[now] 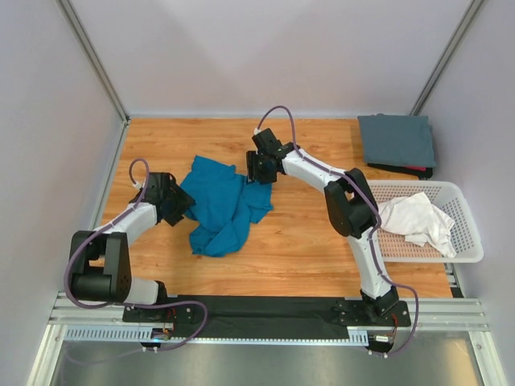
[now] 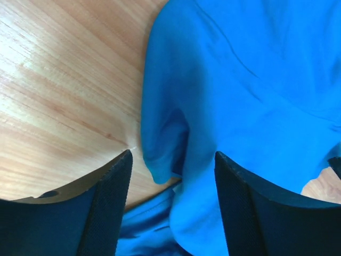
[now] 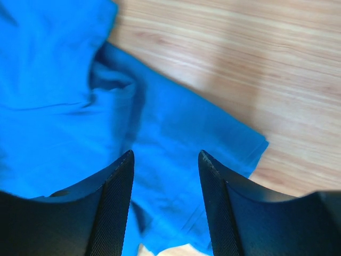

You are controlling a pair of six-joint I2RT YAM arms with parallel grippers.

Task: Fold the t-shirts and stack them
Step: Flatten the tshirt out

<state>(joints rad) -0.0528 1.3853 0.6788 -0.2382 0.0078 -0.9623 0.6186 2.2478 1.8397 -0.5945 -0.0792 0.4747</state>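
The teal-blue t-shirt [image 1: 221, 205] lies crumpled on the wooden table, left of centre. My left gripper [image 1: 181, 205] is low at its left edge. In the left wrist view that gripper [image 2: 173, 205] has its jaws apart, with a fold of the blue cloth [image 2: 240, 80] between them and touching neither pad. My right gripper [image 1: 259, 170] hovers over the shirt's upper right part. Seen from the right wrist, this gripper [image 3: 165, 205] also stands open, straddling flat blue cloth [image 3: 176, 133] near a hem corner. The slate grey t-shirt [image 1: 396, 141] lies folded at the back right. The white t-shirt [image 1: 414, 219] sits bunched in the basket.
A white plastic lattice basket [image 1: 469, 241] stands at the right edge of the table. A dark and red strip [image 1: 414, 170] shows under the grey shirt's near edge. Grey walls close the table on three sides. Bare wood [image 1: 298, 249] lies in front of the blue shirt.
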